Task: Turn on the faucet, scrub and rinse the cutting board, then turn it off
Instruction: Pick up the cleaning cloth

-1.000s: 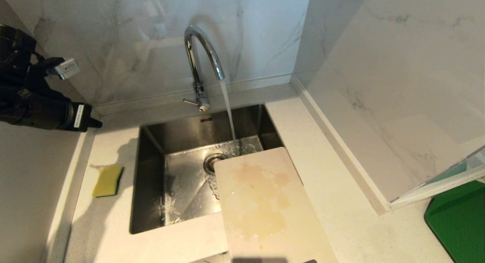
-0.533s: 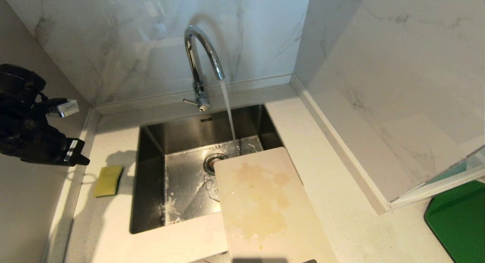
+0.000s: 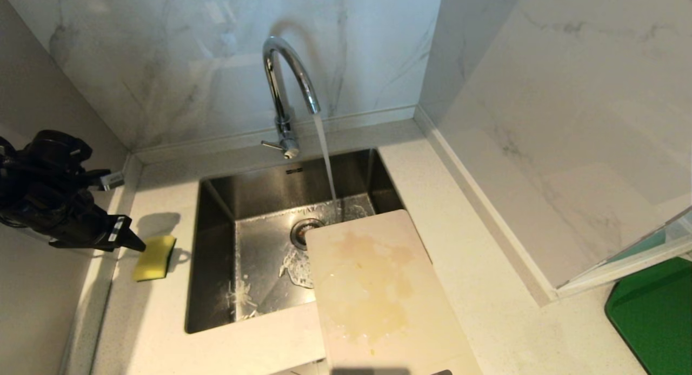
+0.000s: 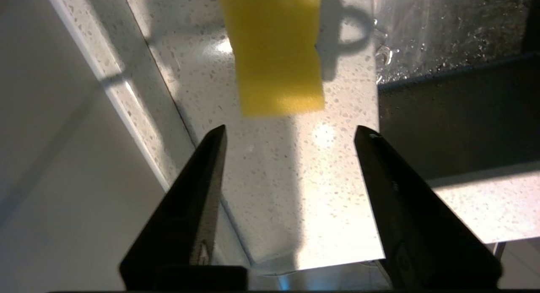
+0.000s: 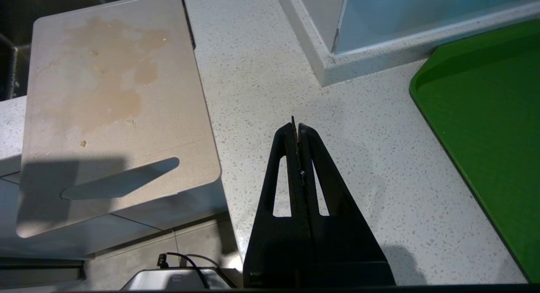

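Fingers wide on my left gripper (image 4: 287,132), short of the small yellow rectangular sponge (image 4: 274,48); I risk shoving it into the steel sink (image 3: 216,245)

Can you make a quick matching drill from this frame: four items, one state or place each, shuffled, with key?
Column one:
1. tall chrome gooseneck faucet
2. large cream-white plastic cutting board
3. small yellow rectangular sponge
4. left end effector

Column two:
A. lying on the counter left of the steel sink
B. open, empty, hovering short of the sponge
C. running water into the basin
D. stained yellowish-brown, lying partly over the sink's right front corner

Pairs: 1-C, 2-D, 3-A, 4-B
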Robot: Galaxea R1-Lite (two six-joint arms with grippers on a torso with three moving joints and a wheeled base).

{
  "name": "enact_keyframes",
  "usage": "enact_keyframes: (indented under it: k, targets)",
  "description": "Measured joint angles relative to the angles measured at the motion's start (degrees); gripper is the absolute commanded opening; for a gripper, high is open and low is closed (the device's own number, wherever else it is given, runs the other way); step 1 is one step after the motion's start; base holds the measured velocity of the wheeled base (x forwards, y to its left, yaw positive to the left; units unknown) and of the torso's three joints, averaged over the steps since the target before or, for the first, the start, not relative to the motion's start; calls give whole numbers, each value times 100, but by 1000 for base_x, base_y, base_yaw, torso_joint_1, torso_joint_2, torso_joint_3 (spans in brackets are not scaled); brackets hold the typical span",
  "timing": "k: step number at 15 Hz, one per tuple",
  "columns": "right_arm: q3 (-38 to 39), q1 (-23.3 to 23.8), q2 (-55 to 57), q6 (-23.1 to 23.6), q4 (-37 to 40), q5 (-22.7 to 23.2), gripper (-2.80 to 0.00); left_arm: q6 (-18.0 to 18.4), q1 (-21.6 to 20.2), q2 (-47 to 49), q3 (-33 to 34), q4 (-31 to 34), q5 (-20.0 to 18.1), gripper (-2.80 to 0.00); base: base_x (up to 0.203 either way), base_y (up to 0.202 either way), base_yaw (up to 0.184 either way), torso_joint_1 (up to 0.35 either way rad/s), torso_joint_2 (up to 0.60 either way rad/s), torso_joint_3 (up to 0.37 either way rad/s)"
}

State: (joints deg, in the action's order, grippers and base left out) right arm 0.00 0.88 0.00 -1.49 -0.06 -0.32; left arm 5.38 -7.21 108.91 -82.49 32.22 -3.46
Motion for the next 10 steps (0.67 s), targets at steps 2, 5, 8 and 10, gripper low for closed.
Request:
enact_keyframes:
  k: [2, 5, 8, 10]
  targets:
    - [0, -2, 0, 0, -2, -3, -280, -26, -101, 220, -146, 0, -4, 0, 0, 0, 0, 0, 0, 0]
    - [0, -2, 0, 1, -2, -1, -280, -210, -155, 538, -437, 5, -6, 0, 0, 0, 0, 0, 0, 0]
    - [0, 0, 0, 0, 1, -3, -280, -307, -165, 823, -602, 5, -11, 0, 0, 0, 0, 0, 0, 0]
    - [0, 0, 0, 0, -2, -1, -280, -370, -165, 988, -693, -2, -23, 0, 0, 0, 0, 0, 0, 0]
